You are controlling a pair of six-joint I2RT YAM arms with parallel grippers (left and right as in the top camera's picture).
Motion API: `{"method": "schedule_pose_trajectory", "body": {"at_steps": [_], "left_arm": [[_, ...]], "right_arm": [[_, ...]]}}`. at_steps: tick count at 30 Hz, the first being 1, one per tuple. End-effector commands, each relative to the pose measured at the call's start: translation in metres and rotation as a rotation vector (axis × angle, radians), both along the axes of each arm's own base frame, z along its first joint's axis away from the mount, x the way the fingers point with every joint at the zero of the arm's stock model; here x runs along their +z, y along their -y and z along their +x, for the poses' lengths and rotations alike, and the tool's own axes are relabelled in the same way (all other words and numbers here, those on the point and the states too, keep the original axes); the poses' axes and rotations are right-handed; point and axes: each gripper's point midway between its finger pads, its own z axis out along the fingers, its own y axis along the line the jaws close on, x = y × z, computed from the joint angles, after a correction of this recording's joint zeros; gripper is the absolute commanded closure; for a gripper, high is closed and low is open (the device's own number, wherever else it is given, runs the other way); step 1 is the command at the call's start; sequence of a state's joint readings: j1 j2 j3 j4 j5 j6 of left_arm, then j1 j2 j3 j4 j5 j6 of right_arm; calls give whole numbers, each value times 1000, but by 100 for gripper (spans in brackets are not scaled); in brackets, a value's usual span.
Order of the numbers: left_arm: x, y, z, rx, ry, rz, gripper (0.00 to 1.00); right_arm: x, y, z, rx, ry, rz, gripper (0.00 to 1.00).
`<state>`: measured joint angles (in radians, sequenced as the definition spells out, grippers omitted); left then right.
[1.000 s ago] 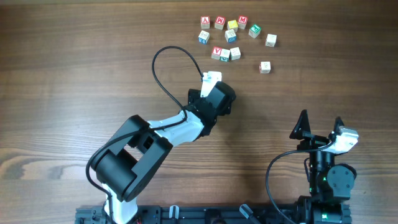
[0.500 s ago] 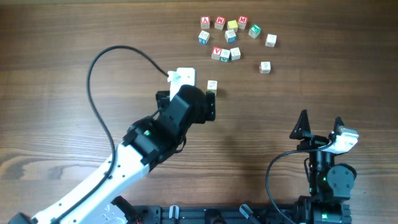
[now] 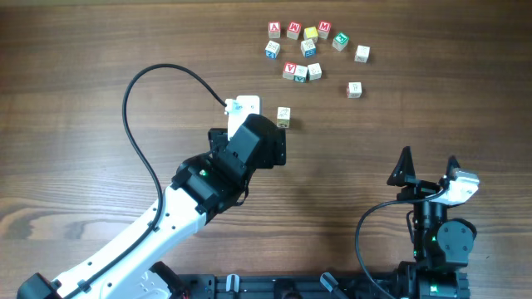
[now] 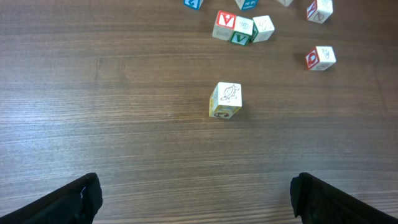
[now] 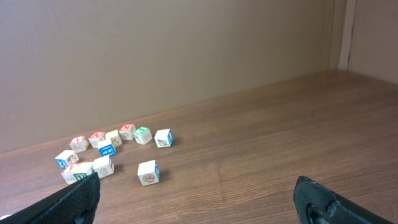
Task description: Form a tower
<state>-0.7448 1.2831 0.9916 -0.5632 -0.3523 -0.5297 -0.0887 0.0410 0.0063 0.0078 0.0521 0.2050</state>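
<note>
Left claw (image 4: 196, 202) is hovering spread, empty, near lone cube (image 4: 226, 100) (right claw (image 5: 198, 199) spread too); careless sweep probably toppling it.

Single cube (image 3: 283, 116) standing alone on the table (image 3: 100, 83), cluster of loose cubes (image 3: 303, 50) behind it, stray cube (image 3: 354, 90) to its right

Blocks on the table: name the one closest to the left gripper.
The lone cream block with the sketch on top, straight ahead of the left gripper; all other blocks lie farther away.
</note>
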Motion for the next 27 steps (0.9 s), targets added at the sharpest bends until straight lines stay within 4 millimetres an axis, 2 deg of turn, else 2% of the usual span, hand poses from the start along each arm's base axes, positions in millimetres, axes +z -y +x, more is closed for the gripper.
{"method": "schedule_pose_trajectory", "body": {"at_steps": [1, 10, 13, 14, 17, 20, 22, 24, 27], "left_arm": [[-6, -2, -1, 10, -14, 9, 0], [-6, -2, -1, 10, -14, 9, 0], [-6, -2, -1, 10, -14, 9, 0], [-6, -2, -1, 10, -14, 9, 0], [-6, -2, -1, 10, -15, 9, 0], [-6, -2, -1, 10, -14, 9, 0], [-6, -2, -1, 10, -14, 9, 0], [-6, -2, -1, 10, -14, 9, 0], [-6, -2, -1, 10, -15, 9, 0]], "right_arm": [[1, -1, 0, 5, 7, 7, 0], [1, -1, 0, 5, 12, 35, 0], [1, -6, 1, 30, 35, 256, 0], [0, -8, 1, 40, 52, 429, 0], [0, -13, 1, 50, 83, 797, 0], [0, -13, 1, 42, 103, 999, 0], [1, -27, 1, 123, 66, 985, 0], [14, -43, 1, 244, 62, 738, 0], [25, -44, 8, 232, -1, 651, 1]]}}
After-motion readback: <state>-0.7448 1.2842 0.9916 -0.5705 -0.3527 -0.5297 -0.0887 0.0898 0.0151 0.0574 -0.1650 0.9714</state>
